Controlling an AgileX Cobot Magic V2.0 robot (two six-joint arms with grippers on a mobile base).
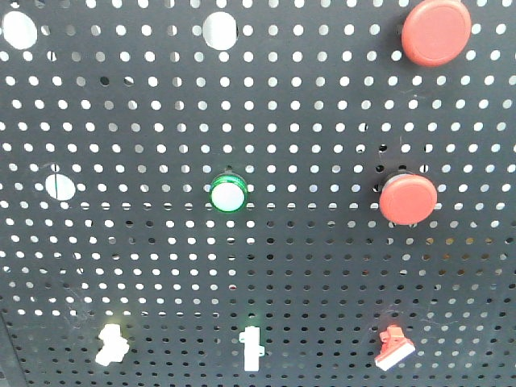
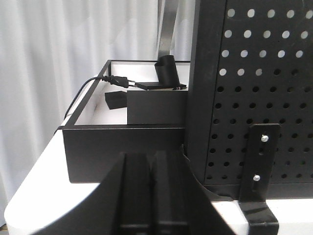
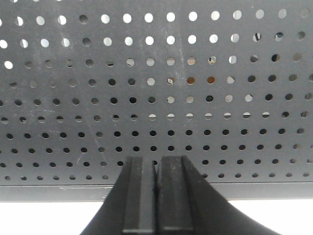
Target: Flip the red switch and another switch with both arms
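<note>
Straight ahead, the front view is filled by a dark pegboard [image 1: 322, 266] dotted with small holes. Along its bottom row, going left to right, sit a white switch [image 1: 111, 344], a second white switch [image 1: 251, 348] that stands upright, and then the red switch [image 1: 394, 348], a small blocky thing with a white lever tip (it looks tilted on the board). Above the middle one is a round green-rimmed light [image 1: 228, 193] with a white face. To the right of that is a large round red button [image 1: 408, 198], and a second red button [image 1: 436, 31] sits near the top right corner. No arm shows in this view.

From the left wrist, the left end effector [image 2: 152, 196] has its two dark fingers pressed together, with nothing between them. It sits low over a white surface [image 2: 34, 196], near the left edge of the board. Beyond it is a black tray [image 2: 122, 144] holding a black box [image 2: 156, 107] and a black cable [image 2: 105, 80]; a white curtain [image 2: 58, 49] hangs behind. A black bracket [image 2: 261, 166] with two screws stands at the foot of the board.

From the right wrist, the right end effector [image 3: 156, 196] is likewise closed tight and empty, pointed at a bare stretch of the board's holes; none of the switches shows in that view.
</note>
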